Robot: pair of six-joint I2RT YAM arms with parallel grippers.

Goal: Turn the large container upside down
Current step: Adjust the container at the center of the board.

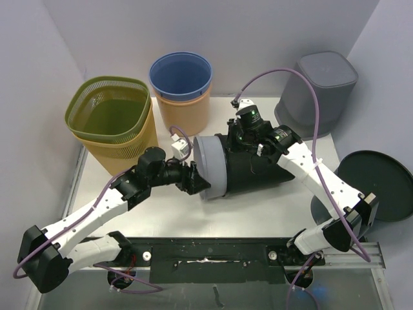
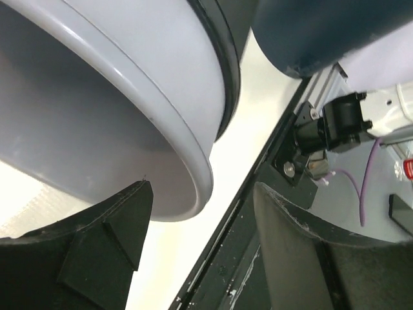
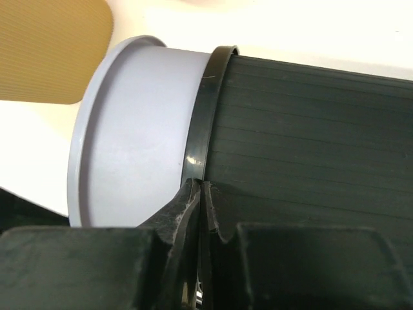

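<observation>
The large container is a black ribbed bin lying on its side in the middle of the table, its mouth to the left. A grey inner bin sticks out of that mouth. My left gripper is open at the grey bin's rim, and that rim's lower edge lies between the fingers. My right gripper is over the top of the black bin. In the right wrist view it is shut, with its tips against the black rim where that rim meets the grey bin.
A green mesh basket nested in a yellow one stands at the back left. Beside it is a blue bucket inside an orange one. A grey bin stands at the back right, a black round bin at the right edge. A black rail runs along the near edge.
</observation>
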